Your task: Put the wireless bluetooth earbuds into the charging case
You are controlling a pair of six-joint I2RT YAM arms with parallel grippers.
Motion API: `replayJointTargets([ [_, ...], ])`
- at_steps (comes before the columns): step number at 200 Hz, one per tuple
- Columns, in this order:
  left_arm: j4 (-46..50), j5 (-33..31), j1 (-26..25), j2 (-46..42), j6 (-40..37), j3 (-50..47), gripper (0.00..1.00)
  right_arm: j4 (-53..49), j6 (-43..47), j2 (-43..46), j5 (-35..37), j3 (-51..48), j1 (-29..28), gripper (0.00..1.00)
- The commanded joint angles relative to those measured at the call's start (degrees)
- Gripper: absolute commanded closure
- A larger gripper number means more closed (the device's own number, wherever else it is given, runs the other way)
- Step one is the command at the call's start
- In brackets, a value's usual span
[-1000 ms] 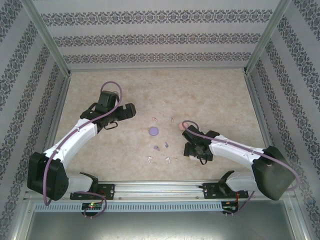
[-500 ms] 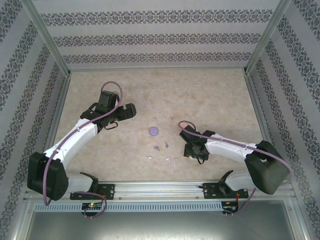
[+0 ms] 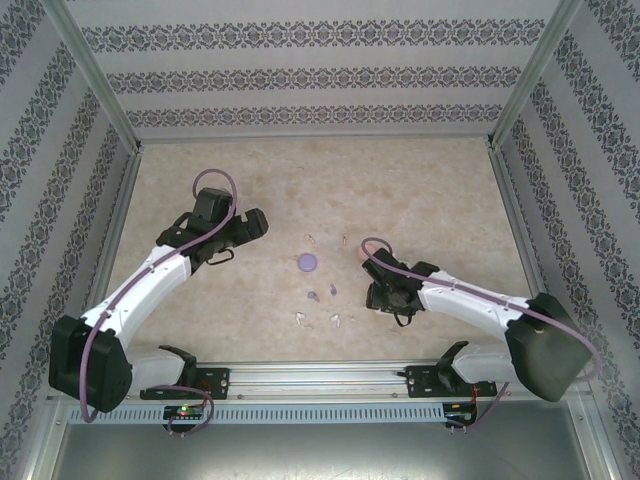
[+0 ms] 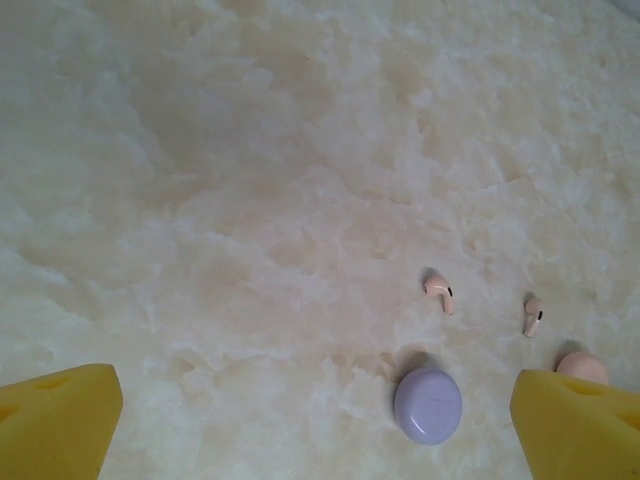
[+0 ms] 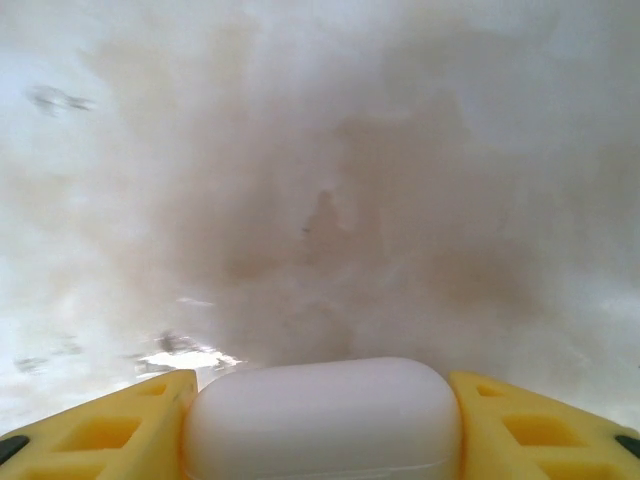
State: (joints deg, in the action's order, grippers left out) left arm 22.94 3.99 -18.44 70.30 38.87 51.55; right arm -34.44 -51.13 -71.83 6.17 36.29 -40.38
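Note:
In the right wrist view a white charging case (image 5: 320,420) sits between my yellow fingers (image 5: 100,430), which press on both of its ends close above the table. My right gripper (image 3: 385,296) is low at the right of the scattered earbuds. My left gripper (image 3: 240,228) is open and holds nothing, its yellow fingertips (image 4: 55,420) wide apart. Below it lie a closed purple case (image 4: 428,403) and two pale pink earbuds (image 4: 439,292). A pink case (image 4: 580,367) peeks out behind my left gripper's right finger. Purple earbuds (image 3: 313,296) and white earbuds (image 3: 299,319) lie nearer the front.
The marble-patterned table (image 3: 430,190) has patterned walls on three sides and a metal rail (image 3: 320,375) along the near edge. The small pieces cluster around the purple case (image 3: 308,262) in the middle, between the two arms.
My right gripper has closed its fingers onto the white case and shifted slightly. The left arm has drawn a little to the left, still open.

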Motion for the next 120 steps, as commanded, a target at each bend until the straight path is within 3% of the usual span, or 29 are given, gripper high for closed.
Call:
replayJointTargets([
  [1, -10.4, 2.2, -0.8, -2.5, -0.3, -4.4, 0.0, 1.6, -0.3, 2.8, -1.4, 4.6, -0.2, 0.55],
  [35, -30.6, 7.5, -0.8, -4.8, -0.8, -13.4, 0.01, 6.4, -2.8, -0.6, -4.3, 13.2, 0.5, 0.55],
  [67, -45.7, 11.3, -0.8, -3.6, 3.3, -20.2, 0.01, 13.6, -9.4, -9.3, -6.6, 21.7, 0.9, 0.55],
  [120, -55.2, 15.9, -1.9, 0.2, 4.3, -21.8, 0.0, 23.9, -27.4, -22.1, -8.5, 32.1, 2.1, 0.56],
])
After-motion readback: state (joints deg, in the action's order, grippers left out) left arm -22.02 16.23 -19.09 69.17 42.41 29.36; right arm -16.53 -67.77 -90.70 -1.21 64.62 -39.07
